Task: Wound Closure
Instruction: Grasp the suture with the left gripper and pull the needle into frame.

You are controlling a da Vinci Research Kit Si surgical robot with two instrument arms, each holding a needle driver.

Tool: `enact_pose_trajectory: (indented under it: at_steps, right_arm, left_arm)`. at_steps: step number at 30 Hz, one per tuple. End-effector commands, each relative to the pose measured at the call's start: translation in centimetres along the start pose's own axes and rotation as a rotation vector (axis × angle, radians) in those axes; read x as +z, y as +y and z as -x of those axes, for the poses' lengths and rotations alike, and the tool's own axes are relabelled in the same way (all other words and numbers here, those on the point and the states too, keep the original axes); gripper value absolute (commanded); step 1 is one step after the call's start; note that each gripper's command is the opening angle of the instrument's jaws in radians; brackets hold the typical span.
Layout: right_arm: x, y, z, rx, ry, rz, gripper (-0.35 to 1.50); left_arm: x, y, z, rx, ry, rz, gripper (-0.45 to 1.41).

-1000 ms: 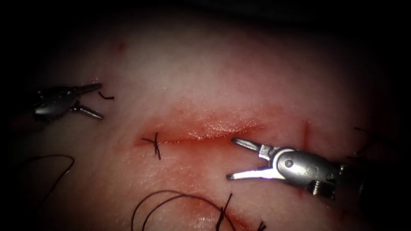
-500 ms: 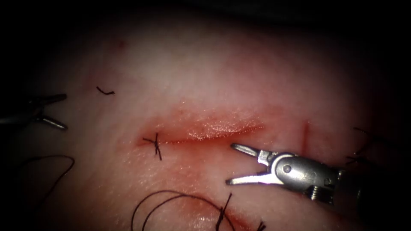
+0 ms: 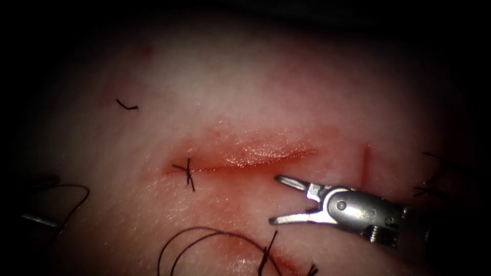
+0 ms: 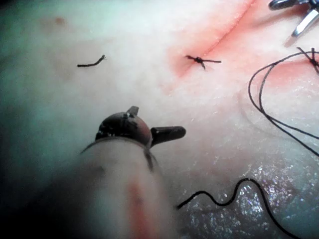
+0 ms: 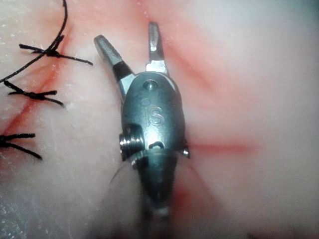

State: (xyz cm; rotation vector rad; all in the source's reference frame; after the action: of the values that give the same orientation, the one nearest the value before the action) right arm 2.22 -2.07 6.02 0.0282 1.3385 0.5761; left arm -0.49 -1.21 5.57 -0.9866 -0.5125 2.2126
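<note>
Tissue (image 3: 266, 102) is seen with the cut (image 3: 245, 162) running left-right, one knotted stitch (image 3: 188, 174) tied at its left end. Right tool (image 3: 273, 200) is held just below the cut's right half, jaws spread wide, nothing gripped; same wide spread is seen in the right wrist view (image 5: 128, 42). Left tool (image 3: 38, 221) is found at the far left edge, well apart from the cut; jaw state cannot be told, nothing seen in its grip (image 4: 149, 132). Needle location cannot be told. Loose thread (image 3: 204, 240) is looped on the tissue below the cut. Cut thread end (image 3: 127, 106) lies up-left, apart.
</note>
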Motion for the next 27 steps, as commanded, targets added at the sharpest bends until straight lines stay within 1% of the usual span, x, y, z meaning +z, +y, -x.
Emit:
enact_pose_trajectory:
  at_steps: [1, 5, 8, 9, 10, 14, 17, 18, 19, 20, 21, 22, 26, 27]
  right_arm:
    - [0.12, -0.05, 0.06, 0.004, 0.003, -0.001, 0.93]
    - [0.16, -0.08, 0.09, 0.000, 0.000, 0.002, 0.93]
    - [0.17, -0.10, 0.09, -0.002, -0.003, 0.002, 0.93]
    - [0.16, -0.10, 0.09, -0.003, -0.003, 0.002, 0.93]
    - [0.16, -0.11, 0.09, -0.003, -0.003, 0.002, 0.91]
    - [0.15, -0.14, 0.08, -0.003, -0.003, 0.001, 0.89]
    - [0.14, -0.15, 0.07, -0.003, -0.003, 0.001, 0.88]
    - [0.13, -0.15, 0.07, -0.003, -0.003, 0.000, 0.88]
    - [0.13, -0.15, 0.07, -0.003, -0.003, -0.001, 0.86]
    - [0.12, -0.16, 0.07, -0.003, -0.003, -0.001, 0.86]
    - [0.11, -0.16, 0.07, -0.003, -0.003, -0.001, 0.84]
    - [0.10, -0.16, 0.07, -0.003, -0.003, -0.002, 0.81]
    - [0.11, -0.16, 0.07, -0.004, -0.003, -0.001, 0.79]
    - [0.11, -0.17, 0.07, -0.004, -0.003, -0.001, 0.79]
  left_arm:
    - [0.05, 0.02, 0.00, 0.003, -0.007, -0.007, 0.46]
    - [0.03, 0.13, 0.09, 0.011, -0.046, -0.031, 0.46]
    - [0.11, 0.15, 0.22, 0.007, -0.096, -0.063, 0.46]
    - [0.22, 0.12, 0.31, 0.007, -0.122, -0.071, 0.47]
    - [0.36, 0.05, 0.39, 0.015, -0.128, -0.079, 0.47]
    - [0.58, -0.12, 0.55, 0.019, -0.135, -0.088, 0.54]
    - [0.71, -0.24, 0.64, 0.010, -0.164, -0.091, 0.52]
    - [0.74, -0.27, 0.67, 0.003, -0.173, -0.093, 0.37]
    - [0.77, -0.29, 0.69, 0.001, -0.182, -0.090, 0.12]
    - [0.79, -0.32, 0.71, -0.014, -0.193, -0.084, -0.22]
    - [0.81, -0.33, 0.71, -0.026, -0.197, -0.076, -0.45]
    - [0.81, -0.36, 0.70, -0.039, -0.196, -0.074, -0.45]
    - [0.81, -0.36, 0.64, -0.042, -0.218, -0.061, -0.45]
    - [0.83, -0.35, 0.61, -0.003, -0.221, -0.031, -0.45]
